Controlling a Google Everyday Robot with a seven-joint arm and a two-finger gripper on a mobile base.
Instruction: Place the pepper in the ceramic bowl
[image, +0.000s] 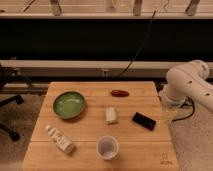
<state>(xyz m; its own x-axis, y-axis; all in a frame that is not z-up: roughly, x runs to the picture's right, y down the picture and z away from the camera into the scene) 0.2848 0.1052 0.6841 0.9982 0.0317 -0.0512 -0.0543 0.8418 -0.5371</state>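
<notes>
The pepper (120, 93), small, dark red and glossy, lies on the far side of the wooden table (140, 155), right of centre. At the left of the table sits the ceramic bowl (69, 105), round, green and empty. My white arm (190, 85) comes in from the right, beyond the table's right edge. Below it hangs my gripper (170, 114), beside the table's right edge and well right of the pepper. It is open and holds nothing.
A small white block (111, 115) lies mid-table and a flat black rectangular object (144, 120) to its right. A translucent white cup (107, 147) stands near the front edge. A white bottle (59, 139) lies at the front left. A chair base (10, 107) is on the floor at left.
</notes>
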